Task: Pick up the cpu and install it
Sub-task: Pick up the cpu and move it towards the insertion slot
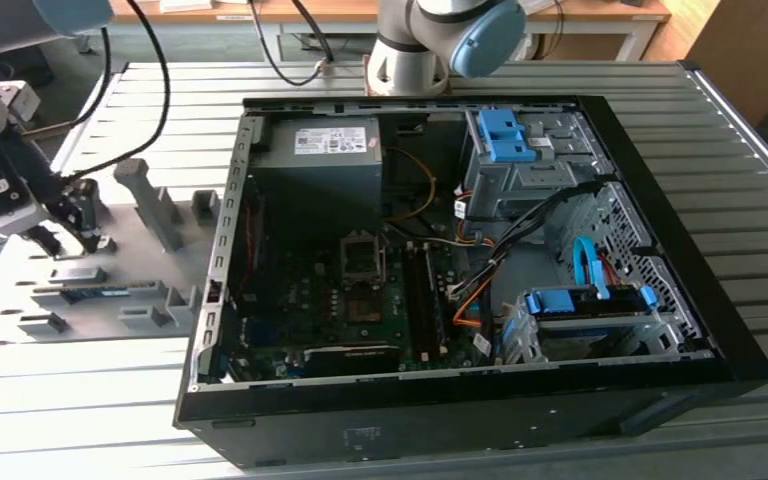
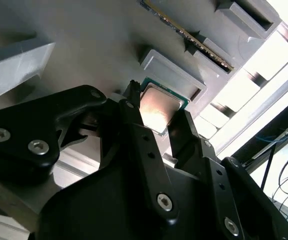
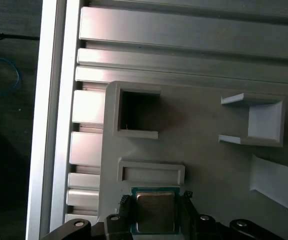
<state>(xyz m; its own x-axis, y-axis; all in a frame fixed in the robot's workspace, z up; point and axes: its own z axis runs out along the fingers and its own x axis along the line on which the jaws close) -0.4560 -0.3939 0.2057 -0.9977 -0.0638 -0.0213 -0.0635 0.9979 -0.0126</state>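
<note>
Ribbed metal tabletop [image 1: 77, 410] is carrying a grey fixture tray [image 1: 117, 262], with the open computer case [image 1: 684, 300] lying just beside the tray. The cpu [image 3: 155, 212] is held flat over a shallow tray pocket, metal face up, gripped by its edges. The gripper [image 1: 71, 243] is hanging over that pocket, jaws closed on the chip and clamping it.

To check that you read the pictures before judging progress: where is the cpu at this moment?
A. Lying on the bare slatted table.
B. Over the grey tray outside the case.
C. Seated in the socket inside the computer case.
B: in the first wrist view the cpu is over the grey tray, with the claw closed on it.
</note>
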